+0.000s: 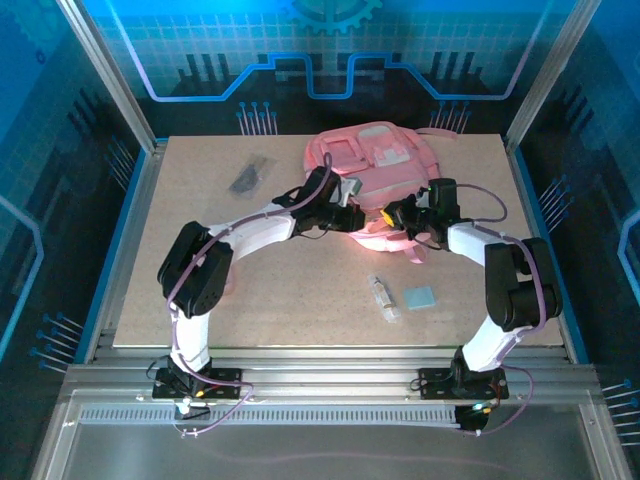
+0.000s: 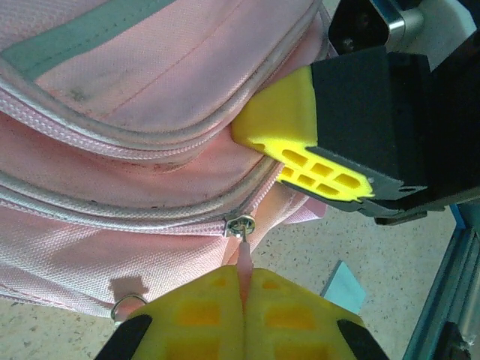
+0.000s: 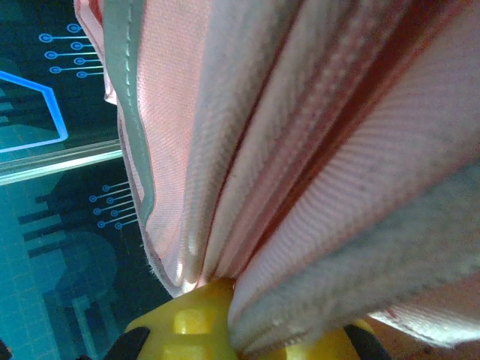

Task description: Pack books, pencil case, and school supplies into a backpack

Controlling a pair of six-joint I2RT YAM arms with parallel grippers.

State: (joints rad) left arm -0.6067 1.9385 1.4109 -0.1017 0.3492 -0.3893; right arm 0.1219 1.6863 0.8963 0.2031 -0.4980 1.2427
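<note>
Tightly, left pincer [image 2: 244, 304] nips zipper pull [image 2: 242, 244], right pincer [image 3: 232, 319] backpack [image 3: 315, 150]

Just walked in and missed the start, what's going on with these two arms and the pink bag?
Both arms are working on the pink backpack. The left gripper is shut on a zipper pull, while the right gripper pinches a fold of the bag's fabric. The whitish tube, light-blue pad and a dark grey item lie on the table, not yet packed.

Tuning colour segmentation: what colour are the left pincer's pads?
Bright yellow. The left pincer shows its pads best in the left wrist view.
</note>
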